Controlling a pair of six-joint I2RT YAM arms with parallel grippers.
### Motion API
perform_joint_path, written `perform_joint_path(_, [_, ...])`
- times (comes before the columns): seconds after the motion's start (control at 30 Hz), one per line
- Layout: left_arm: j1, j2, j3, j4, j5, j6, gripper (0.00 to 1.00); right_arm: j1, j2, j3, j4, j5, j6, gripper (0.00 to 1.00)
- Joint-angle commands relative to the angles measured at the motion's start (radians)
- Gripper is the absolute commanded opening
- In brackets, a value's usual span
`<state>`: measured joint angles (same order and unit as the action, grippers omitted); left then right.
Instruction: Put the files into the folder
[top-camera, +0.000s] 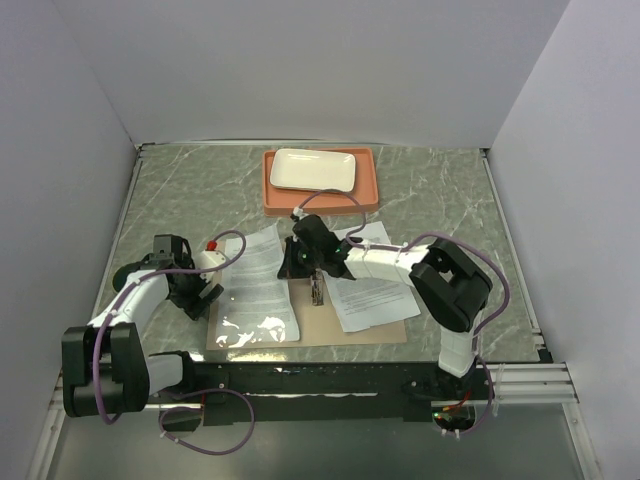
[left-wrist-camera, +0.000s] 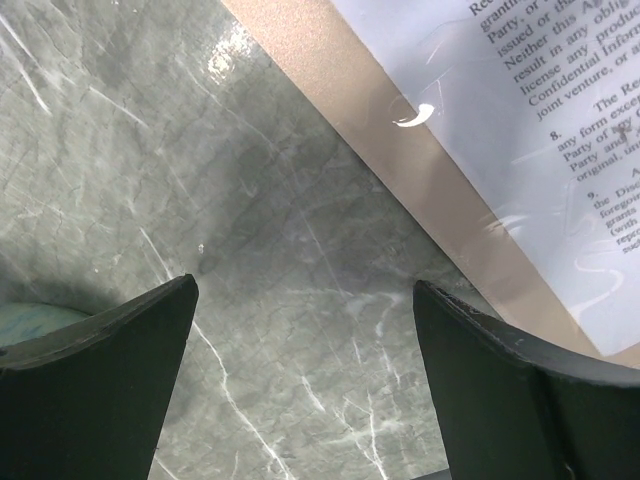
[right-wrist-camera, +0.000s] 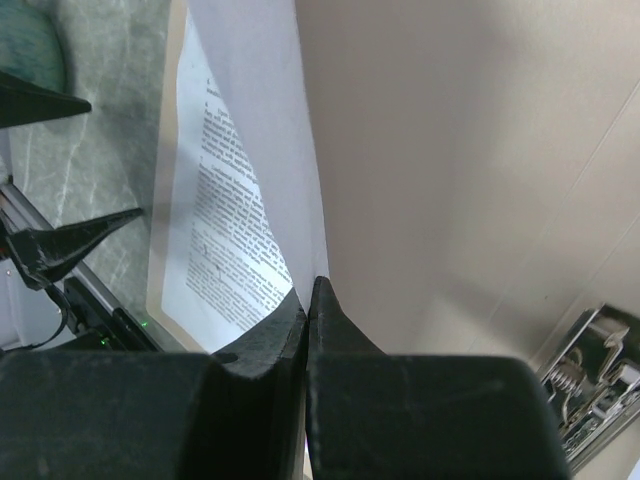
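The tan folder (top-camera: 322, 328) lies open on the marble table, its dark clip (top-camera: 317, 291) in the middle. One printed sheet (top-camera: 257, 290) lies on the folder's left half, with glossy clear plastic over it. My right gripper (top-camera: 296, 263) is shut on this sheet's (right-wrist-camera: 235, 225) right edge, which curls up off the folder (right-wrist-camera: 450, 170). The other sheet (top-camera: 374, 290) lies askew over the folder's right half. My left gripper (left-wrist-camera: 305, 288) hangs open above bare table just left of the folder's edge (left-wrist-camera: 395, 150), with nothing between its fingers.
An orange tray (top-camera: 370, 190) with a white rectangular plate (top-camera: 313, 170) stands at the back centre. A dark green round thing (top-camera: 124, 273) sits by the left arm. White walls close in the table on three sides.
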<state>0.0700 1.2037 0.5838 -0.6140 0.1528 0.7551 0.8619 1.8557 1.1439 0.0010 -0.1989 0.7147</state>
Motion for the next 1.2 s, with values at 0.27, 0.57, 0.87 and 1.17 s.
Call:
perform_joint_path(0.27, [-0.021,0.005,-0.007,-0.020,0.033,-0.011,0.96,0.034,0.014,0.008,0.030,-0.007,0.032,0.00])
perform_joint_path(0.57, [-0.029,-0.003,0.002,-0.029,0.030,-0.016,0.96,0.031,0.059,0.099,0.004,-0.004,0.000,0.00])
perform_joint_path(0.87, [-0.030,0.000,-0.006,-0.020,0.025,-0.013,0.96,0.032,0.043,0.037,0.004,0.004,0.060,0.00])
perform_joint_path(1.17, [-0.030,-0.006,0.002,-0.030,0.033,-0.014,0.96,0.035,0.011,-0.007,-0.036,0.041,0.127,0.00])
